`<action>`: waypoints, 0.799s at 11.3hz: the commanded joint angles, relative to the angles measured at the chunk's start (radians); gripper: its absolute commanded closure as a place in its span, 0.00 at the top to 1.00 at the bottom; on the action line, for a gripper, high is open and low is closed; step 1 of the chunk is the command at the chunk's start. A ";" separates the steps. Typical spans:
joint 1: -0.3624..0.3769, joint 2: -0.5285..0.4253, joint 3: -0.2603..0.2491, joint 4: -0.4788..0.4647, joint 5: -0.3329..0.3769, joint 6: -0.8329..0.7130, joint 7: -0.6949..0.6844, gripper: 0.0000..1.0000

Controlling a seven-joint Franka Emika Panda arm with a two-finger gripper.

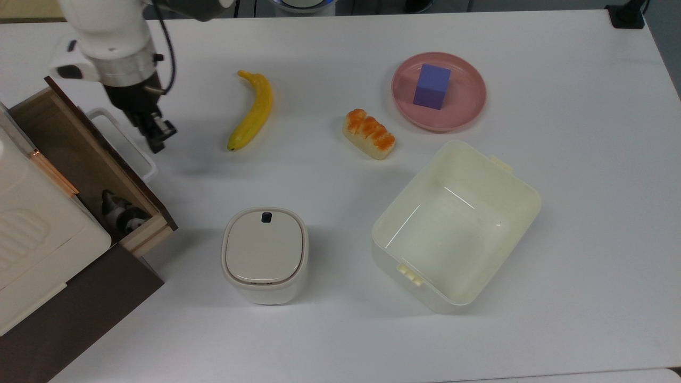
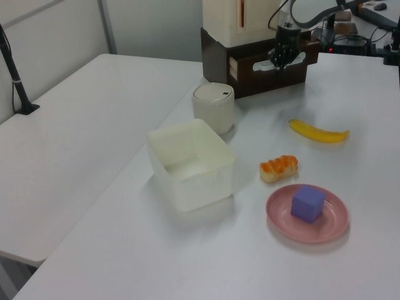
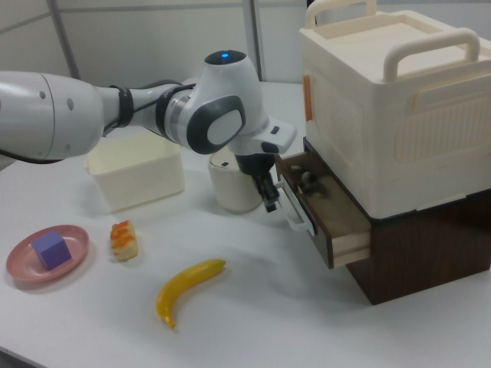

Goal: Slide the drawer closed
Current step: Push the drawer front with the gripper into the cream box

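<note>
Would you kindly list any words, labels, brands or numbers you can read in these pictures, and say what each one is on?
None: no legible text, number or brand appears in these views.
The white lidded canister carries a small dark square mark on its lid, with no letters that can be read.
The drawer, the cream bin, the pink plate and the gripper show no writing.

Cube (image 1: 432, 86) on plate (image 1: 468, 106)

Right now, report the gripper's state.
Gripper: shut, holding nothing, poised beside the drawer's white handle.
</note>
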 commanded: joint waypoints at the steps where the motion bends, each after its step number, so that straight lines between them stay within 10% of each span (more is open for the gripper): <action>1: -0.023 0.027 -0.012 0.021 -0.016 0.094 0.023 0.00; 9: -0.038 0.102 -0.076 0.075 -0.078 0.279 0.017 0.00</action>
